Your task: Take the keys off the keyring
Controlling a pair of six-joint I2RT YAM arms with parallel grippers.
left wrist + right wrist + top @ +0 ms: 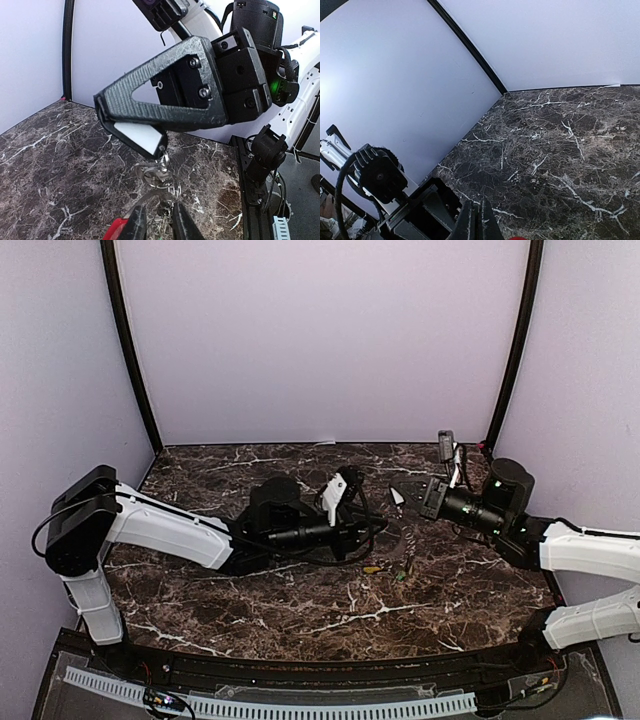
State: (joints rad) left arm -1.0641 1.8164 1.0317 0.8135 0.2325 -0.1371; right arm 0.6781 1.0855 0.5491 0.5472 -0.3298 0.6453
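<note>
Pinching the keyring (157,175) by its top, my right claw (145,141) is closed tight and holds it up in the air over the middle of the table (50,165), a little toward the right edge. The ring hangs from my fingertips with the keys (159,207) bunched under it. My left claw (156,224) meets it from the opposite side, fingers narrow with the bunch between them; whether they press on the metal I cannot tell. From the ring hang a yellow-headed key (372,568) and a green-headed key (401,575), near each other
</note>
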